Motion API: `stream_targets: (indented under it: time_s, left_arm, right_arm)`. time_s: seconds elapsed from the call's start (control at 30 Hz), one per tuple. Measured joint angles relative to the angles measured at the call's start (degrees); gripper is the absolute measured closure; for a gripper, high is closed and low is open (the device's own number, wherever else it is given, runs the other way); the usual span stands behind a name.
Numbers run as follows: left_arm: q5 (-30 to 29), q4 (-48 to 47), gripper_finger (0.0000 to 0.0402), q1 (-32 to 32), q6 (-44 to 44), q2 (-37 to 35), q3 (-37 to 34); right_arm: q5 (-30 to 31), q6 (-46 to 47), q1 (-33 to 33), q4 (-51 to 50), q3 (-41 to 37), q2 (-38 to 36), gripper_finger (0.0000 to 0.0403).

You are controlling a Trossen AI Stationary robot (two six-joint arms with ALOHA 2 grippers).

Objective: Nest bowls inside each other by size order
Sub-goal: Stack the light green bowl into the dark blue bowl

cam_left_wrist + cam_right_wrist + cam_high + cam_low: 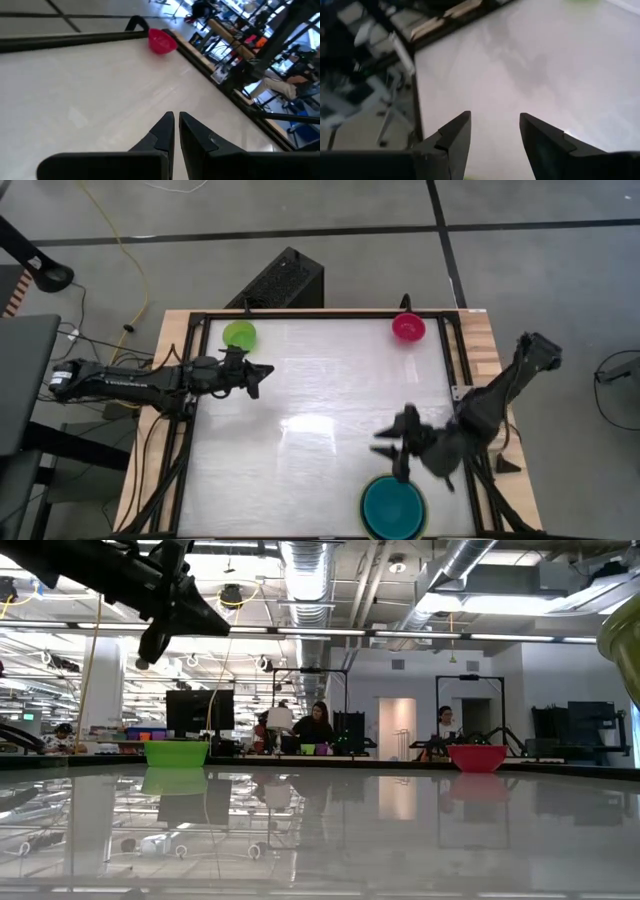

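Observation:
The small lime green bowl stands upright at the table's far left, and shows in the low view. The magenta-pink bowl stands at the far right, and shows in the low view and the left wrist view. The teal bowl sits in a stack at the near edge, with a light blue rim and olive-green rim around it. My left gripper is shut and empty, raised just to the right of the lime bowl. My right gripper is open and empty, just beyond the stack's far side.
A black frame runs along the table's far and side edges. The wide white middle of the table holds nothing. An olive-green rim shows close to the low camera at the right. People sit in the room behind the table.

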Motion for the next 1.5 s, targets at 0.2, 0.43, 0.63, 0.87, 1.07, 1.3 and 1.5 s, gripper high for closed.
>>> stream_targets:
  time_s: [0.2,0.43,0.63,0.87,1.07,1.3,1.5]
  left_arm:
    - [9.4,0.19,0.0387,6.57,4.76,0.0,1.31]
    - [15.62,-8.02,0.0387,14.8,12.63,0.0,6.33]
    - [18.76,-23.35,0.0387,22.85,18.44,0.0,11.22]
    - [19.1,-30.97,0.0387,31.86,22.72,1.64,11.65]
    - [22.78,-30.75,0.0387,37.55,25.57,8.93,11.65]
    - [25.8,-25.7,0.0387,39.81,25.76,14.82,11.65]
    - [23.17,-26.82,0.0387,41.83,29.43,17.16,14.45]
  right_arm:
    - [-1.37,-9.64,-9.81,-0.03,0.0,-7.48,0.02]
    - [-14.45,-18.02,-27.17,-7.31,0.02,-11.97,0.02]
    - [-26.31,-26.76,-40.67,-8.6,0.02,-11.62,0.02]
    - [-34.55,-34.94,-52.58,-9.66,0.02,-9.61,0.02]
    - [-38.53,-40.74,-60.72,-16.36,0.04,-7.58,0.02]
    - [-40.09,-49.31,-69.82,-24.48,0.07,-3.5,0.02]
    - [-43.17,-53.65,-75.68,-24.82,0.07,1.12,0.02]
